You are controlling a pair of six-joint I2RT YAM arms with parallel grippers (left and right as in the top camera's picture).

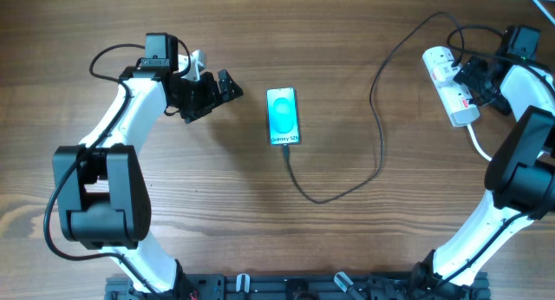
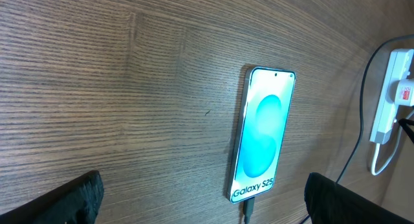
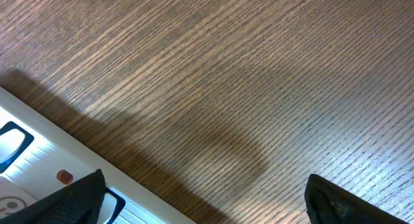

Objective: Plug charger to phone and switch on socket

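Socket (image 1: 451, 96): the right tool (image 1: 473, 79) hides part of it from you; its switch positions are too small to read. The right wrist view crops it at left and bottom.
Charger (image 1: 379, 118): the left wrist view cuts its connector off below the phone (image 2: 262, 136).

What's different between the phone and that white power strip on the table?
The phone glows teal-blue, while the power strip is plain white with small red marks. The phone lies mid-table, squared up; the power strip lies at the far right, slanted. The phone looks thin and flat, the power strip chunkier. Both rest on the wood, and the black cable runs between them.
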